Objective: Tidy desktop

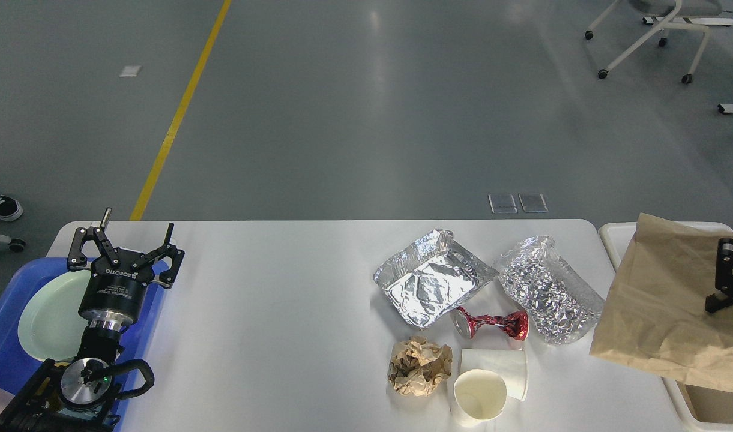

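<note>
Brown paper bag (666,312) gripped by right pincer (726,282), hanging above bin (615,240) beside the surface (270,312); left pincer (125,247) open, idle over blue tray (0,348), far from remaining litter.

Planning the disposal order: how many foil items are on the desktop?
2: an open foil tray right of centre, and a crumpled foil bag beside it, nearer the bin. None appear hidden.
</note>
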Motion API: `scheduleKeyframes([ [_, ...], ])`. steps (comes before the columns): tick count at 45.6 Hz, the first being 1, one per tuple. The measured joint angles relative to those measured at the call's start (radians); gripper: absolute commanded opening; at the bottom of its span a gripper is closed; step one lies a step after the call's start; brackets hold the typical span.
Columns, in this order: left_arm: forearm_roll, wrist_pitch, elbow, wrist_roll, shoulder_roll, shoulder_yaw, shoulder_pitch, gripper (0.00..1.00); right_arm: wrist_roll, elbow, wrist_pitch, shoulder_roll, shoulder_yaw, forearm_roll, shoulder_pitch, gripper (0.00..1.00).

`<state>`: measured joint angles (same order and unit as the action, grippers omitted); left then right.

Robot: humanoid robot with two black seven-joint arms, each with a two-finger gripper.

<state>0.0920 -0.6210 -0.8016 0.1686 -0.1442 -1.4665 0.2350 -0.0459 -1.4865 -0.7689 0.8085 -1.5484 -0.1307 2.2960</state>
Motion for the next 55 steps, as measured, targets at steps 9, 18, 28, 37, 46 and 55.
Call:
scheduleKeyframes([
  [9,0.000,0.000,0.000,0.000,0.000,0.000,0.001,0.96,-0.001,0.097,0.115,0.044,0.009,0.010,-0.091,0.00],
  [18,0.000,0.000,0.000,0.000,0.000,0.000,0.001,0.96,-0.001,0.287,0.325,0.121,0.114,0.019,-0.364,0.00],
  [28,0.000,0.000,0.000,0.000,0.000,0.000,0.001,0.96,0.000,0.500,0.541,0.146,0.381,0.036,-0.758,0.00],
  [37,0.000,0.000,0.000,0.000,0.000,0.000,0.000,0.96,-0.001,0.829,0.639,0.018,0.699,0.039,-1.193,0.00],
  [46,0.000,0.000,0.000,0.000,0.000,0.000,0.000,0.96,-0.005,1.197,0.747,-0.195,0.927,0.040,-1.555,0.00],
  [55,0.000,0.000,0.000,0.000,0.000,0.000,0.000,0.96,-0.005,1.375,0.867,-0.340,0.999,0.039,-1.704,0.00],
])
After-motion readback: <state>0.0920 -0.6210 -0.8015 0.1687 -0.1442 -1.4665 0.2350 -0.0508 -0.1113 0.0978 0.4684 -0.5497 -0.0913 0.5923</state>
